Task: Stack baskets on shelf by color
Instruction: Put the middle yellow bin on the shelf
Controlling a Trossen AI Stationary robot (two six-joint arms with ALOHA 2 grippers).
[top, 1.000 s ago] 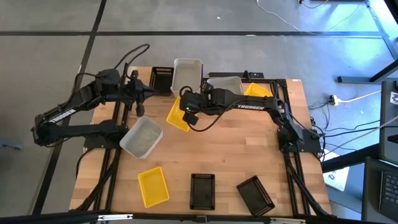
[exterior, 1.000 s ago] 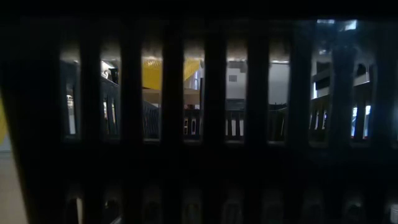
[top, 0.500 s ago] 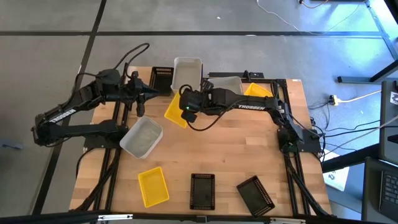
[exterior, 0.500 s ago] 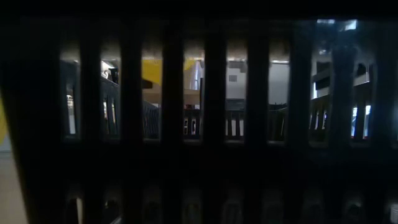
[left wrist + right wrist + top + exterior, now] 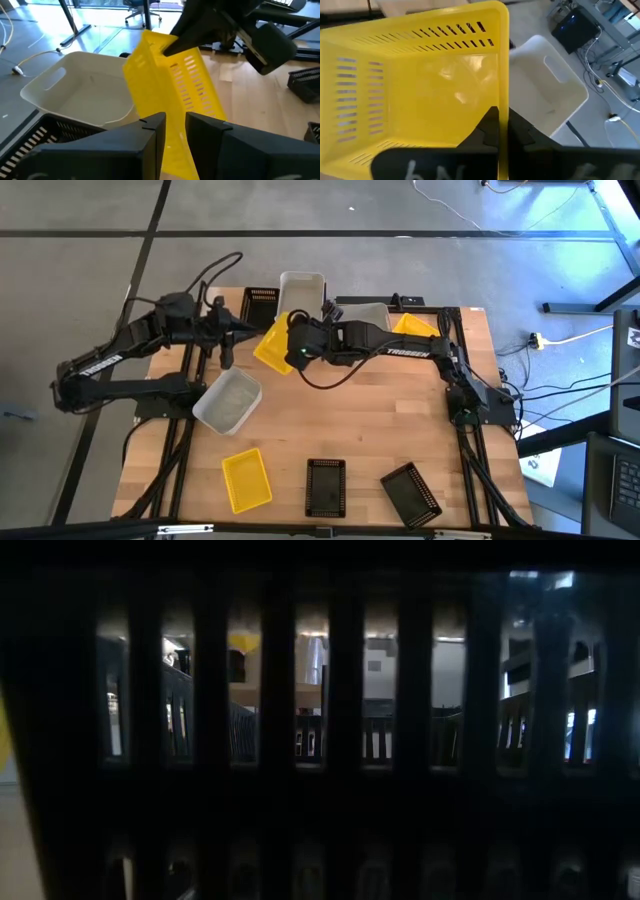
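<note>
While the left gripper [image 5: 232, 332] is hovering at the upper left of the high view, its jaws are standing a little apart with the lower edge of the yellow basket [image 5: 273, 342] running between them; whether they are touching it, I cannot tell. Just right of it, the right gripper [image 5: 300, 340] is pinching shut on that basket's rim, seen in the right wrist view as closed fingers [image 5: 492, 131] straddling the yellow wall. The basket is hanging tilted in the air, upper centre of the high view, overlapping the corner of the white basket [image 5: 300, 298] behind it, with a black perforated basket [image 5: 262, 305] to that one's left.

Judging from this, the thin rim grip is the weak point: if the basket is swinging or the left fingers are nudging it, it could twist out and drop onto the tabletop [image 5: 340, 430]. It could also be catching the white basket's edge and shoving it along the shelf [image 5: 440, 315].

The yellow basket's long axis is running diagonally from lower left to upper right in the high view, its open mouth facing the right gripper's side.
</note>
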